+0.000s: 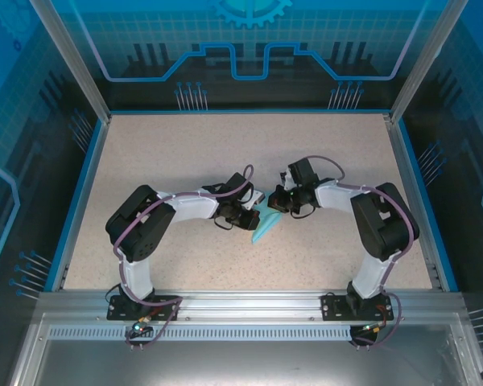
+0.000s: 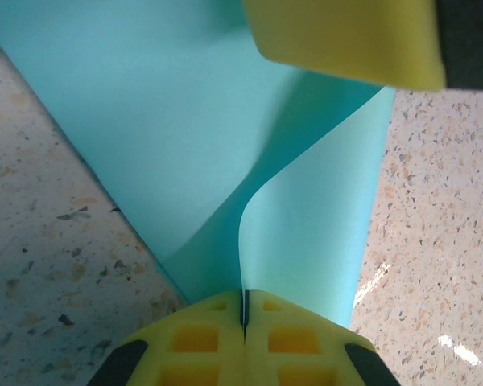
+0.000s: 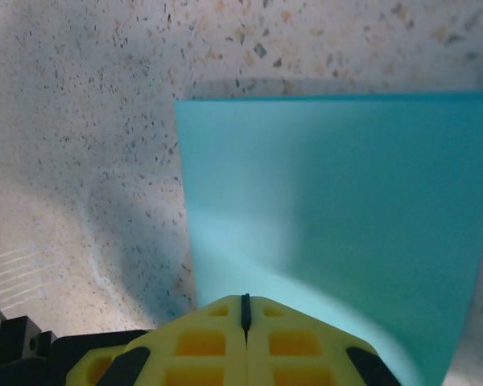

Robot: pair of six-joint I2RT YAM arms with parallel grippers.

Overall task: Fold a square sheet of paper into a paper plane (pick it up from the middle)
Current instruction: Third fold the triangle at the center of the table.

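The light-blue sheet of paper (image 1: 265, 230) lies folded and partly lifted at the middle of the speckled table, between both arms. My left gripper (image 1: 255, 215) is shut on it: in the left wrist view a raised flap of the paper (image 2: 306, 233) runs edge-on straight into the slit of the left gripper (image 2: 244, 299). My right gripper (image 1: 278, 204) faces it from the right; one of its yellow fingers (image 2: 346, 40) sits over the paper's far end. In the right wrist view the right gripper (image 3: 244, 302) is shut, with the paper (image 3: 346, 201) curving up to its tips; no pinch shows.
The table (image 1: 185, 153) has a raised blue rim (image 1: 74, 201) on the left, right and far sides, with patterned dark-blue enclosure walls behind. An aluminium rail (image 1: 241, 301) carrying both arm bases runs along the near edge.
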